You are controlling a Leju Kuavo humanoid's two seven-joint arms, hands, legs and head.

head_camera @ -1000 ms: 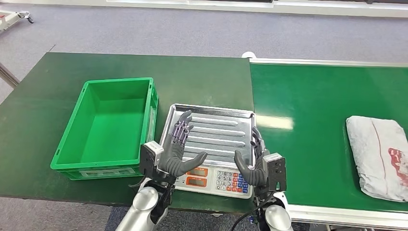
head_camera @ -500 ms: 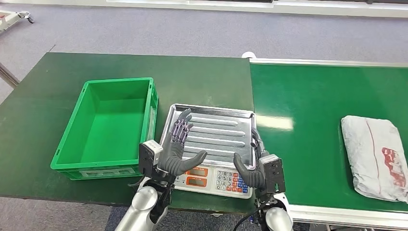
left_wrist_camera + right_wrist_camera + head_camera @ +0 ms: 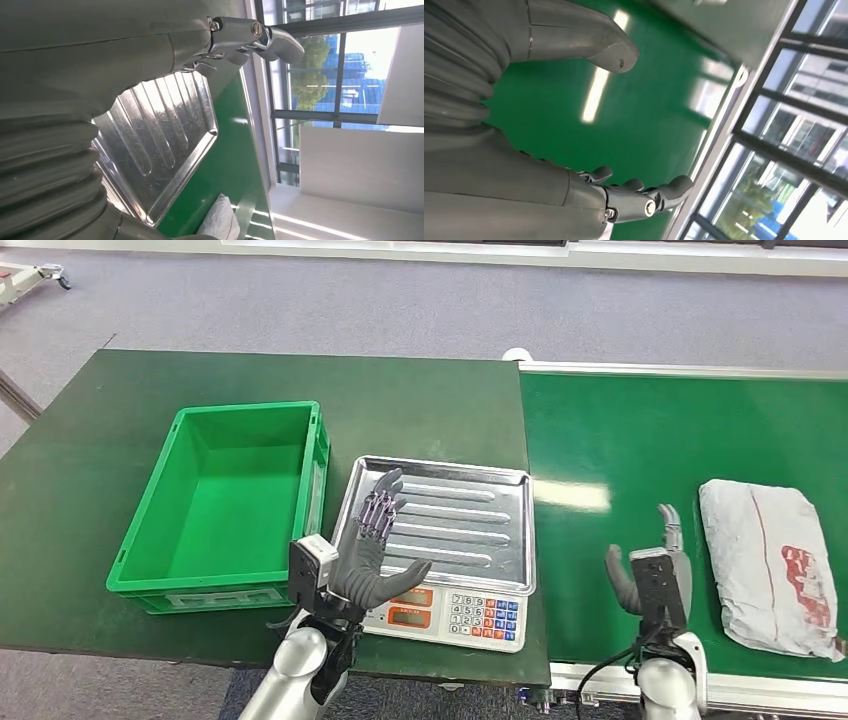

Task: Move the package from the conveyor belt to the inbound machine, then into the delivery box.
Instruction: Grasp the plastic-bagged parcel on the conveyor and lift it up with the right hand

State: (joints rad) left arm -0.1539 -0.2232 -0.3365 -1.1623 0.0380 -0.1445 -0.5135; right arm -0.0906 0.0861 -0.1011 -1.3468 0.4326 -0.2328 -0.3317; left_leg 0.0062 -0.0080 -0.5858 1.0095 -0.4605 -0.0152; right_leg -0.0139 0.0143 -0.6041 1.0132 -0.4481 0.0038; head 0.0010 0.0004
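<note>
Package, a white crumpled plastic mailer bag with a red mark on its near right part, is lying flat on the green conveyor belt at the right side of the scene, close to the belt's near edge. It is also peeking into the left wrist view as a pale lump beyond the tray's corner.

The right hand is hovering over the belt just left of the package, apart from it, with its fingers extended and spread away from the thumb and nothing in its grasp. In the right wrist view the thick grey thumb and the darker fingers are standing wide apart over bare green belt.

The left hand is hanging over the near left part of the ribbed stainless-steel weighing tray of the electronic scale, fingers stretched forward and splayed, thumb out to the right, holding nothing.

The scale, with its orange displays and coloured keypad facing the near side, is sitting on the dark green table. Just left of it, nearly touching the tray, the bright green rectangular plastic crate is standing upright on the same table.
</note>
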